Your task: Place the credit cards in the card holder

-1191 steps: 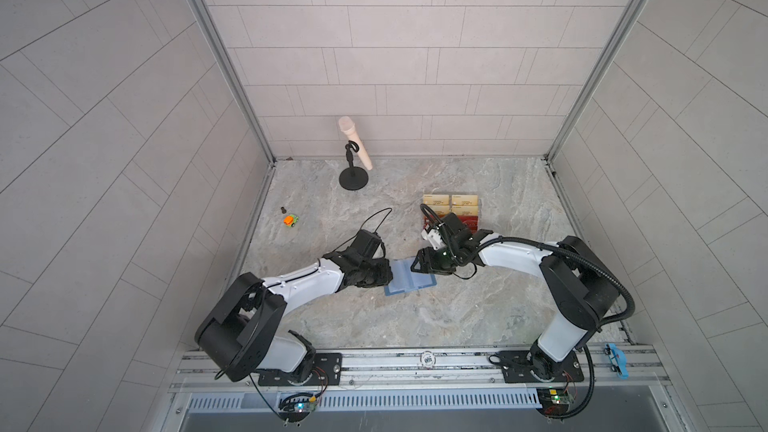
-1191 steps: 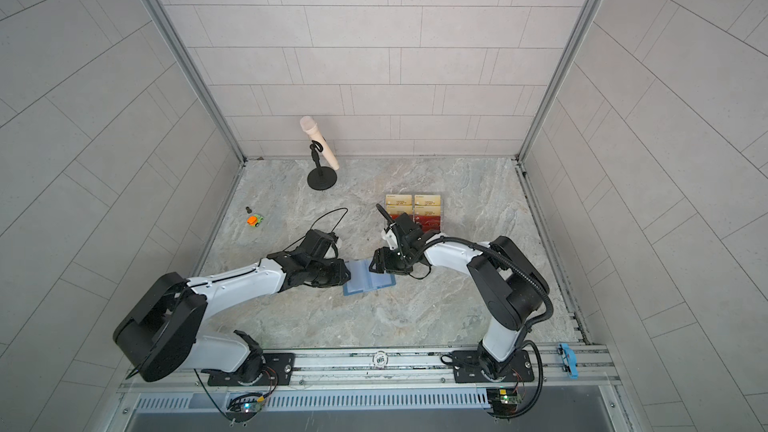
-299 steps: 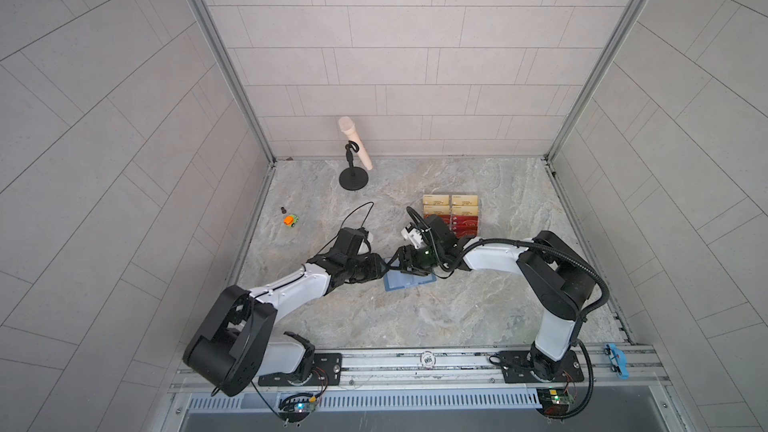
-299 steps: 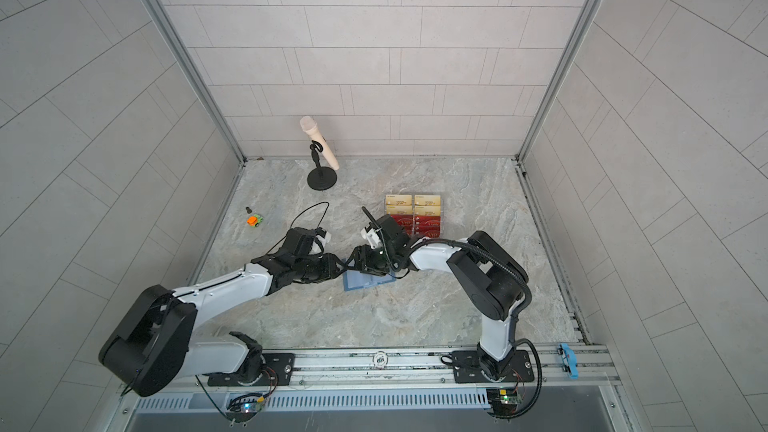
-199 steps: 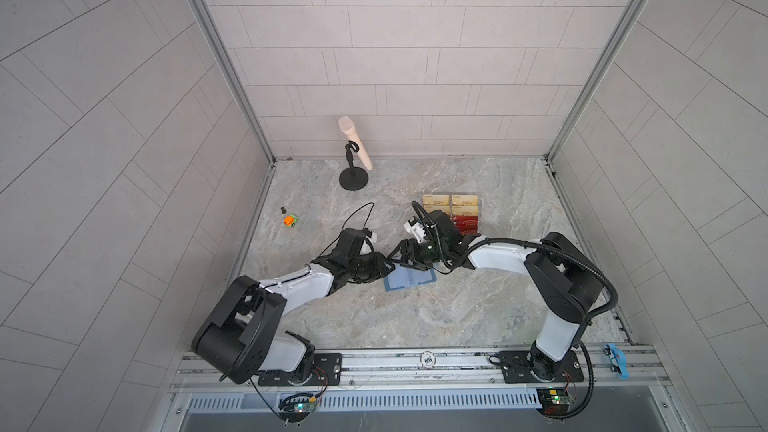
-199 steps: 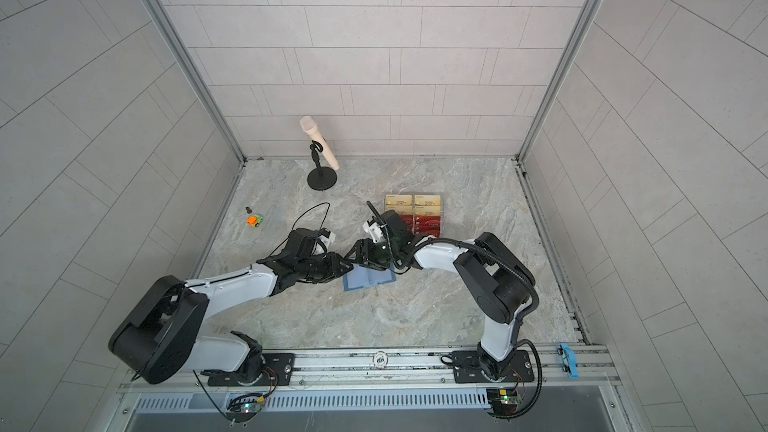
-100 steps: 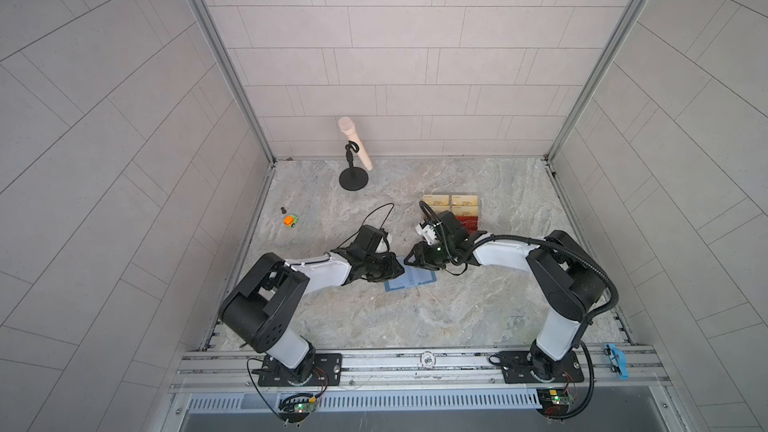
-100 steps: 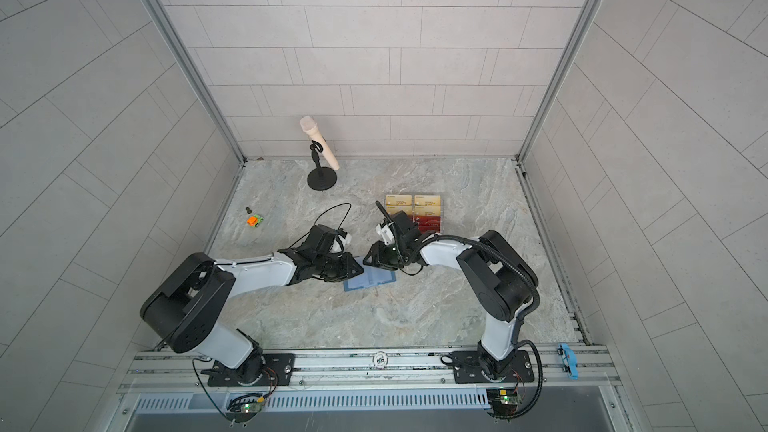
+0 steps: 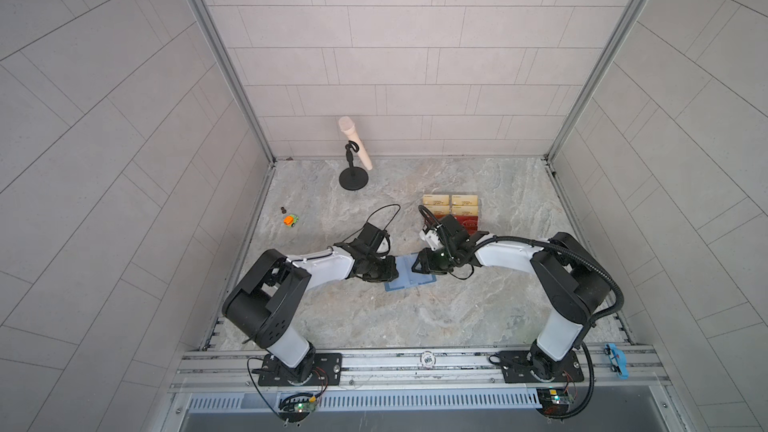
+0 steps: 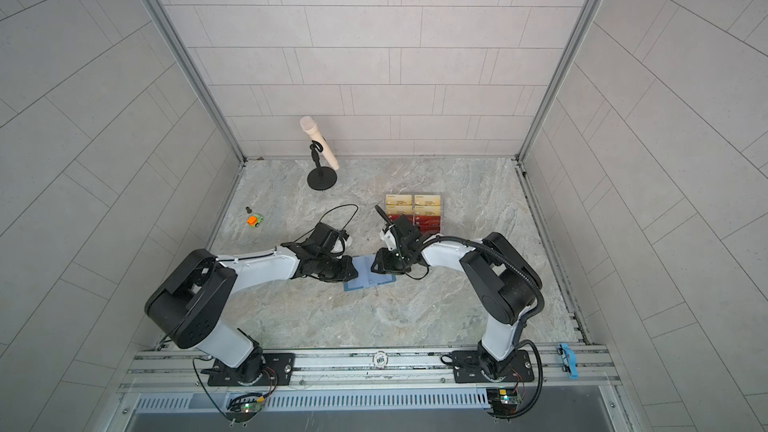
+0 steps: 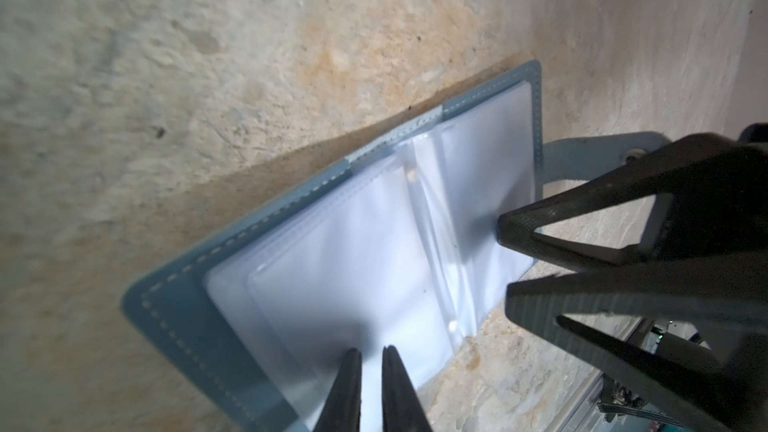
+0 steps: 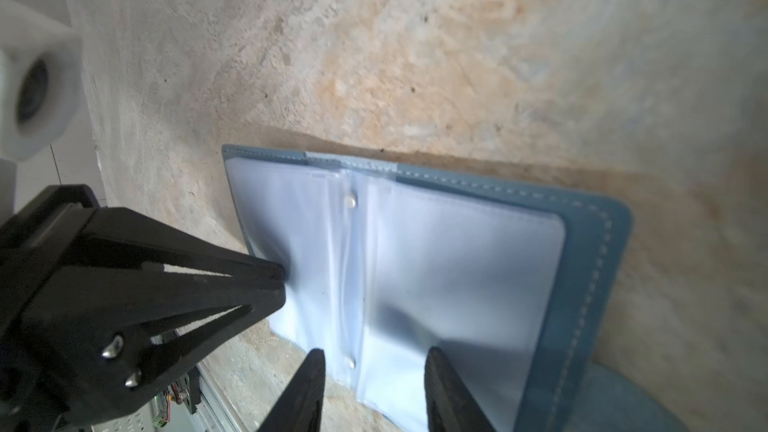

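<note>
Both top views: in the last second or so the left gripper (image 11: 371, 353) pushed onto the slate-blue leatherette card holder (image 9: 409, 278) and the right gripper (image 12: 374, 352) backed to its opposite edge. The holder is unmoved and lies spread open, sleeves empty, so it looks ready for loading. Left jaws sit almost together at a sleeve edge, pinch unclear. Right jaws are apart, straddling the spine. The small flat red credit cards (image 9: 466, 223) lie close together.
</note>
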